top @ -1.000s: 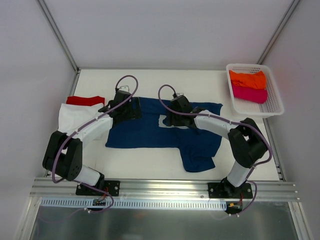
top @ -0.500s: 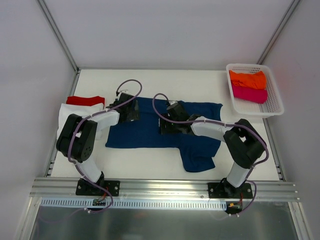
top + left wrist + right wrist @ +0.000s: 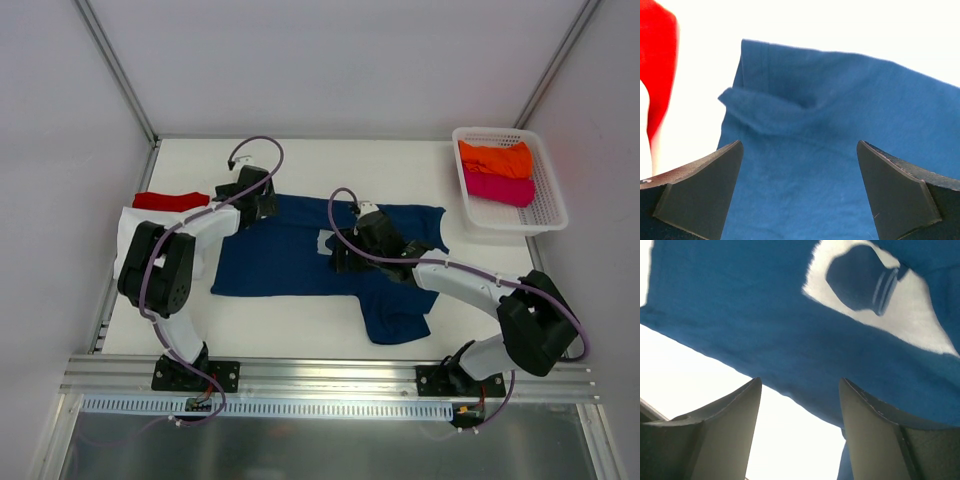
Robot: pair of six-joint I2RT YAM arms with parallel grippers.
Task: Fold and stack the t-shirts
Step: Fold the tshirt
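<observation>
A navy blue t-shirt [image 3: 290, 262] lies spread across the middle of the table, one sleeve hanging toward the front [image 3: 395, 315]. My left gripper [image 3: 258, 203] hovers open over its back-left corner; the left wrist view shows a small folded ridge of navy cloth [image 3: 770, 112] ahead of the open gripper [image 3: 800, 195]. My right gripper [image 3: 342, 258] is open above the shirt's middle, by the white chest print [image 3: 900, 305]. In the right wrist view, the shirt's edge [image 3: 790, 390] runs between the parted fingers [image 3: 725, 430], nothing held.
A white tee [image 3: 130, 235] and a red tee [image 3: 170, 201] lie at the table's left edge; the red one [image 3: 660, 70] shows left of the navy corner. A white mesh basket [image 3: 545, 205] at the back right holds orange [image 3: 495, 158] and magenta [image 3: 498, 188] tees.
The left gripper slid back and left to the shirt's back-left corner. The right arm swung its elbow out to the right, the gripper shifting slightly toward the front; the white print is uncovered.
</observation>
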